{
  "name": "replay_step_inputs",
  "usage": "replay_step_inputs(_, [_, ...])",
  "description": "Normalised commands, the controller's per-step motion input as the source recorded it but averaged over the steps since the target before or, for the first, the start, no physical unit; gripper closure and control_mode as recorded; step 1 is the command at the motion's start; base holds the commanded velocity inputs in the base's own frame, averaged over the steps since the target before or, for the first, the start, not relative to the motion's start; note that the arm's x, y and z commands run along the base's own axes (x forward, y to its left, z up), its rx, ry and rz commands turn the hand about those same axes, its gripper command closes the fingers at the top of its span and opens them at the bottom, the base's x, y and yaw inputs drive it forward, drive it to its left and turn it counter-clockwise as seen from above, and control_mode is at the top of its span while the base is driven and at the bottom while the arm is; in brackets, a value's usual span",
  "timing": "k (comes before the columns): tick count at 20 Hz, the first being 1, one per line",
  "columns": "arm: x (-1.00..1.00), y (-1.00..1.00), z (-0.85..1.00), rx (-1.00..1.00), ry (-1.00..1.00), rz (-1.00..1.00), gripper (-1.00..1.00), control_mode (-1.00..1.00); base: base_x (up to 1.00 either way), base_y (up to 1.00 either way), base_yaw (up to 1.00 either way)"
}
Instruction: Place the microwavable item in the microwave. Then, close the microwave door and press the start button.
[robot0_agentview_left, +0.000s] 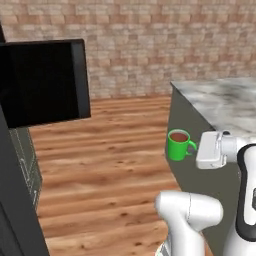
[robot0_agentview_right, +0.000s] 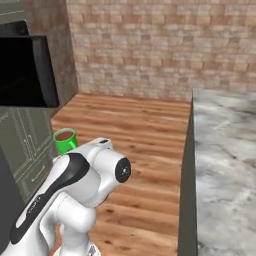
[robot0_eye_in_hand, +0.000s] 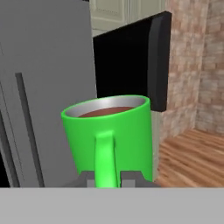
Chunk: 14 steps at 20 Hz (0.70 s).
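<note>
Carrying the green mug (robot0_eye_in_hand: 109, 135) by its handle, your gripper (robot0_eye_in_hand: 107, 177) is pinched tight on that loop, the cup upright in the air over the wooden floor (robot0_agentview_left: 100, 165), beside the marble counter (robot0_agentview_left: 225, 100). Brown liquid sits near the rim, so you want the hand level and the swing slow. The microwave door (robot0_agentview_left: 42, 82) stands open ahead to the left, with the grey fridge (robot0_eye_in_hand: 43, 87) close by; aim past the door's edge, not into it. No brand, label or lettering is readable anywhere.
</note>
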Motion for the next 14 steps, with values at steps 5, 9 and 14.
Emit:
replay_step_inputs(5, [0.00,0.00,0.00,0.00,0.00,0.00,1.00,1.00,1.00,0.00,0.31])
replay_step_inputs(9, [0.00,0.00,0.00,0.00,0.00,0.00,1.00,1.00,1.00,0.00,0.42])
replay_step_inputs(14, [0.00,0.00,0.00,0.00,0.00,0.00,1.00,1.00,1.00,-0.04,0.47])
